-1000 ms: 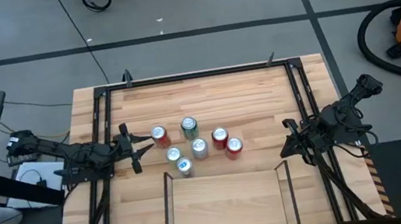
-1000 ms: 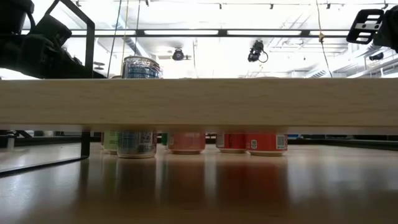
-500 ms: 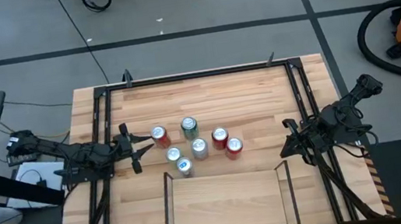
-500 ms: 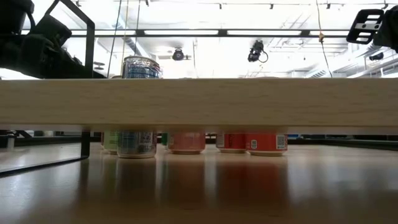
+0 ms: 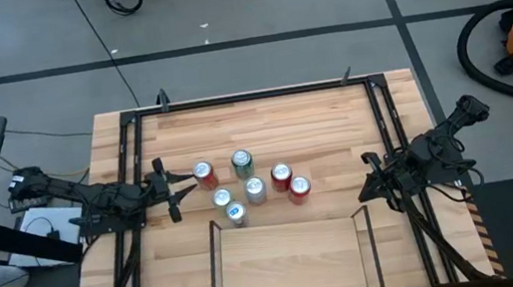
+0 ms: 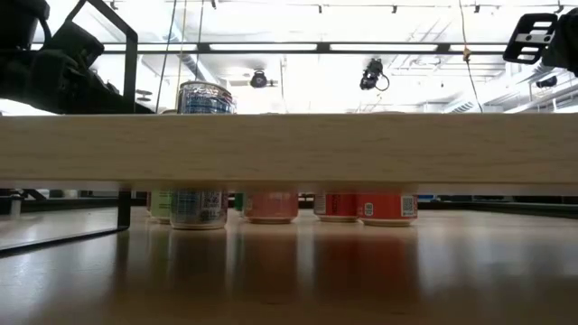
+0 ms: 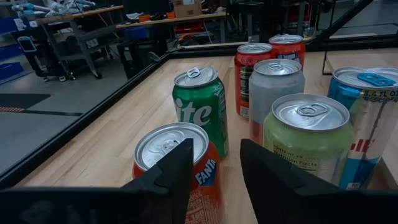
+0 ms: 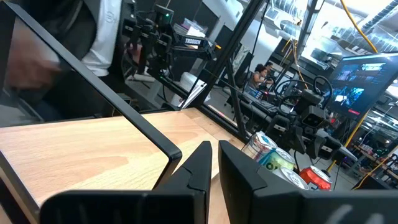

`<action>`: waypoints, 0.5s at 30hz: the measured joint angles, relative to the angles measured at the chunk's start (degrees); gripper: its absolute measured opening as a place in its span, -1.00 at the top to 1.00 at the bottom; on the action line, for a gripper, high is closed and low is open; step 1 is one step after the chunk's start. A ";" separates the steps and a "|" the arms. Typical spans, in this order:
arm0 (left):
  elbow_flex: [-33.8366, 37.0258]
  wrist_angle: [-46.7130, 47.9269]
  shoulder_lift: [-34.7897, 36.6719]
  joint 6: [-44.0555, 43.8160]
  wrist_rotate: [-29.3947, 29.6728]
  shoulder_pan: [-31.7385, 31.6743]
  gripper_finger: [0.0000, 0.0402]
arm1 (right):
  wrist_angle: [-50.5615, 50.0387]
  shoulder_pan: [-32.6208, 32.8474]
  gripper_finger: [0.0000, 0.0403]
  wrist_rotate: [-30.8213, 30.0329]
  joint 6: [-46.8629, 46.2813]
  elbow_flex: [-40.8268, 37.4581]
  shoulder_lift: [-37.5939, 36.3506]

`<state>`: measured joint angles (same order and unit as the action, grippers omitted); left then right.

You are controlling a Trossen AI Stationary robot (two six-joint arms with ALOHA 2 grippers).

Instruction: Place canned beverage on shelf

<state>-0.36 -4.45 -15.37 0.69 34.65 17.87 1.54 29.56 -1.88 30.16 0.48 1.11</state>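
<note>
The left claw (image 5: 175, 190) sits at the left side of the table (image 5: 264, 122), fingers partly open and holding nothing. Its tips point at the orange can (image 5: 205, 175), which stands just beside them without contact. In the left wrist view the top of that orange can (image 7: 174, 158) is left of the gap between the two dark fingers, with the green can (image 7: 202, 109) next behind it.

The right claw (image 5: 370, 176) waits at the right side of the table, fingers together and empty, well apart from the cans.

Seven cans stand upright in a loose cluster at mid-table: orange, green, two red (image 5: 289, 181), one silver, one light green and one blue-topped (image 5: 236, 213). The shelf (image 5: 288, 258) lies between the cluster and the near table edge; its board is bare, so no can has been placed yet.

Handling judgement: a beverage can is rigid if full, thin-walled and easily dented if empty, and smooth enough to slip. Take hold across the cylindrical wall at mid-height, fingers opposite each other, with moderate force. Neighbouring cans stand close, so a wide approach risks knocking one over
</note>
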 joint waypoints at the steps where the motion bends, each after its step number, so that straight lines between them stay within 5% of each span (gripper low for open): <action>1: 0.00 0.00 0.01 0.00 -0.01 -0.01 0.29 | 0.00 0.01 0.81 0.00 -0.01 0.01 -0.01; 9: 0.00 -0.37 0.00 -1.25 -0.02 -0.02 0.29 | -0.01 0.00 0.81 -0.01 0.00 -0.01 0.00; 15: 0.00 -6.34 0.02 -16.32 0.01 -0.02 0.29 | 0.00 0.01 0.81 -0.01 0.00 0.01 0.01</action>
<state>-0.36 -10.79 -15.35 -15.63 34.66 17.85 1.54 29.57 -1.89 30.16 0.49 1.13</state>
